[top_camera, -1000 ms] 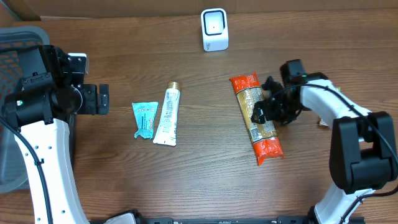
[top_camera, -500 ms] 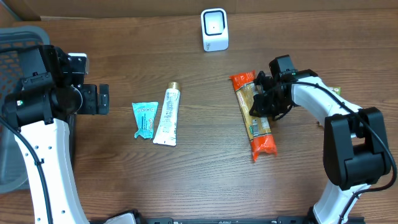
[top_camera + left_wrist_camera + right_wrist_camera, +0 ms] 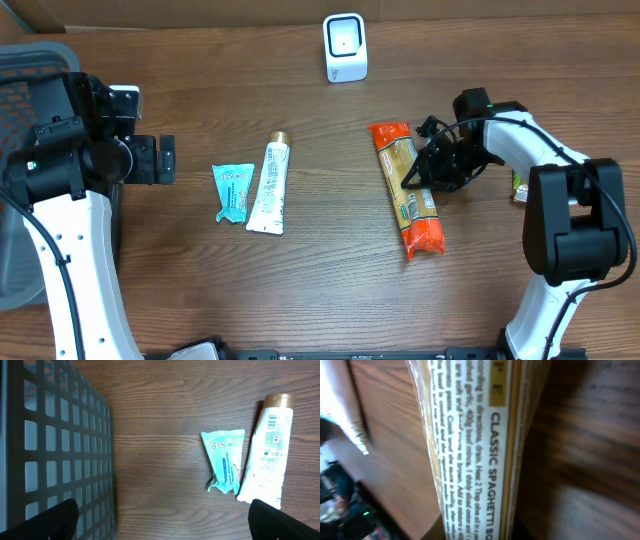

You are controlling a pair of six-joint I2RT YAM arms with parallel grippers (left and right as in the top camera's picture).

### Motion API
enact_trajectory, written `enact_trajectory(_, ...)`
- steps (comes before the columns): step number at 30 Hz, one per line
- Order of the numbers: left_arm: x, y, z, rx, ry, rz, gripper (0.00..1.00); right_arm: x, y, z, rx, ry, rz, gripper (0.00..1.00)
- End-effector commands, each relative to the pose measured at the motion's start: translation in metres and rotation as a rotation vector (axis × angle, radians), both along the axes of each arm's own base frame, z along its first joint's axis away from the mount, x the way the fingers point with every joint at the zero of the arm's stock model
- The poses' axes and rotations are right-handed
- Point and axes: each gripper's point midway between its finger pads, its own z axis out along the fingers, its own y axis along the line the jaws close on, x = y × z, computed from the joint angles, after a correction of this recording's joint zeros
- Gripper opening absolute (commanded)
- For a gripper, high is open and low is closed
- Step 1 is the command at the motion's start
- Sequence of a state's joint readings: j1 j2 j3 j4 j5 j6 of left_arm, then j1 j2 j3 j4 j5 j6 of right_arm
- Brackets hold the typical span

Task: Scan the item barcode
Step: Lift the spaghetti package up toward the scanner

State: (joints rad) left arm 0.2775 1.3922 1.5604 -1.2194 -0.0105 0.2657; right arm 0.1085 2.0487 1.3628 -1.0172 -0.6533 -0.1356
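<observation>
An orange-ended spaghetti packet (image 3: 410, 205) lies lengthwise on the wooden table, right of centre. My right gripper (image 3: 424, 177) is shut on its middle from the right side. The right wrist view is filled by the packet's printed label (image 3: 480, 450), which runs down between the jaws of that gripper (image 3: 480, 532). A white barcode scanner (image 3: 345, 47) stands at the back centre. My left gripper (image 3: 165, 160) hangs open at the far left. The left wrist view shows that gripper (image 3: 162, 520) with nothing held between its fingers.
A teal sachet (image 3: 233, 191) (image 3: 225, 460) and a white tube (image 3: 270, 187) (image 3: 267, 455) lie side by side left of centre. A dark mesh basket (image 3: 25, 70) (image 3: 55, 445) sits at the left edge. A small green item (image 3: 519, 183) shows behind the right arm.
My right gripper has shut on the spaghetti packet. The packet's near end swung slightly left. The left arm has not moved.
</observation>
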Motion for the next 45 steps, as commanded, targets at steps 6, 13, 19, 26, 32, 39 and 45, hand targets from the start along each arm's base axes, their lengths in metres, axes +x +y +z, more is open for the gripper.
enact_trajectory(6, 0.000, 0.000, 0.004, 0.004, -0.011, -0.014, 1.00, 0.015, 0.025, 0.158, 0.249, -0.377, 0.039, 0.04)
enact_trajectory(13, 0.000, 0.000, 0.004, 0.004, -0.011, -0.014, 0.99, -0.018, 0.028, 0.252, 0.332, -0.635, 0.082, 0.04)
enact_trajectory(19, 0.000, 0.000, 0.004, 0.004, -0.011, -0.014, 1.00, -0.041, 0.028, 0.299, 0.368, -0.768, 0.083, 0.04)
enact_trajectory(26, 0.000, 0.000, 0.004, 0.004, -0.011, -0.014, 1.00, -0.041, 0.019, 0.338, 0.345, -0.872, -0.044, 0.04)
enact_trajectory(32, 0.000, 0.000, 0.004, 0.004, -0.011, -0.013, 1.00, -0.025, 0.006, 0.357, 0.321, -0.881, -0.232, 0.04)
enact_trajectory(39, 0.000, 0.000, 0.004, 0.004, -0.011, -0.013, 1.00, -0.013, -0.006, 0.372, 0.365, -0.879, -0.336, 0.04)
enact_trajectory(45, 0.000, 0.000, 0.004, 0.004, -0.011, -0.013, 1.00, -0.010, -0.006, 0.376, 0.381, -0.890, -0.339, 0.04)
